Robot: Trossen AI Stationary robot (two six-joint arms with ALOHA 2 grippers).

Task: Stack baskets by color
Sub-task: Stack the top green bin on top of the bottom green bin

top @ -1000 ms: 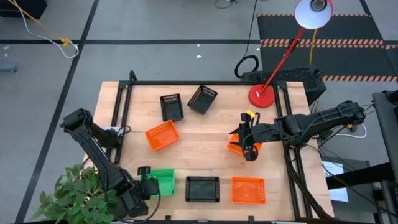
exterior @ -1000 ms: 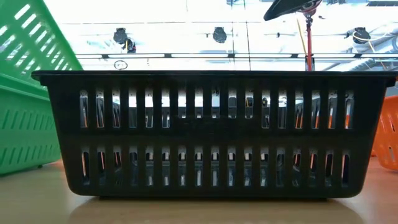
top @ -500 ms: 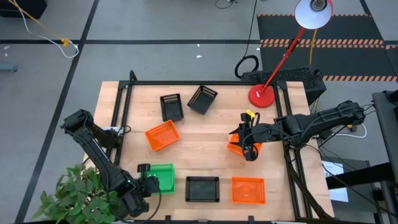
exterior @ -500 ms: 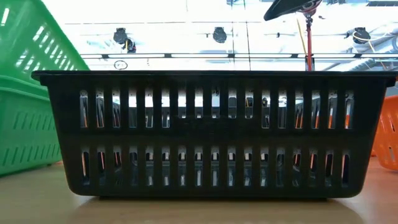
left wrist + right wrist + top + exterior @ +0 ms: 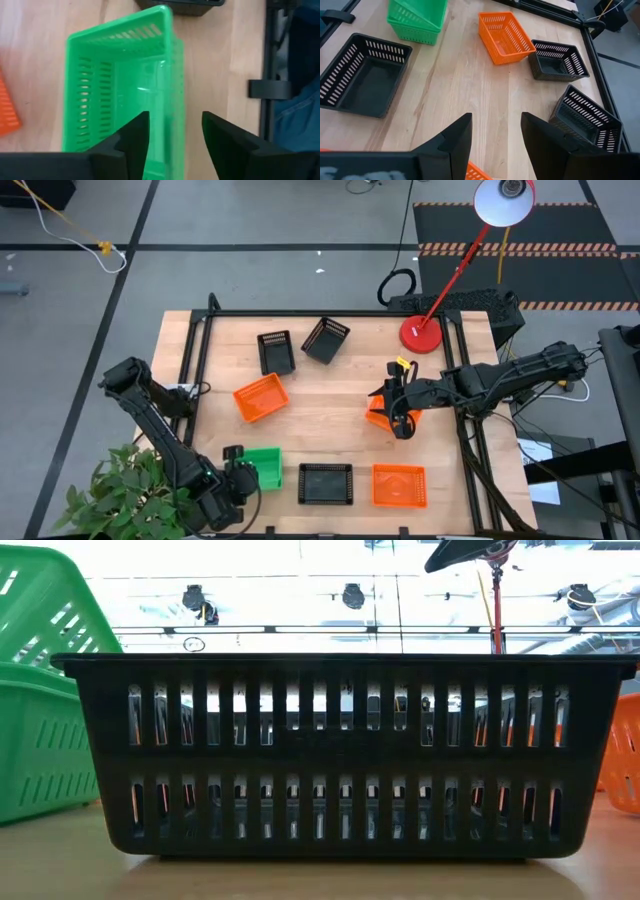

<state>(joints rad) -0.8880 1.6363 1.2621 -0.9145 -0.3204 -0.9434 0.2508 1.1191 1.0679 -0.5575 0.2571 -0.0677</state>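
Two green baskets [image 5: 262, 468] sit nested at the table's near left; in the low view the upper one [image 5: 40, 600] lies tilted in the lower one [image 5: 40, 750]. My left gripper [image 5: 175, 135] is open above them, its fingers on either side of the upper basket's long wall [image 5: 170, 75]. My right gripper [image 5: 400, 420] stands open at the right of the table, over an orange basket [image 5: 378, 416] that shows on both sides of it.
A black basket [image 5: 326, 483] and an orange one [image 5: 399, 485] stand along the near edge. Another orange basket [image 5: 261, 397] lies left of centre. Two black baskets [image 5: 276, 352] [image 5: 326, 340] sit at the far side, the right one tilted. A red lamp base [image 5: 421, 333] stands far right.
The upper green basket has sunk and tipped flatter into the lower green one; its raised end has come down. The right arm has kept still.
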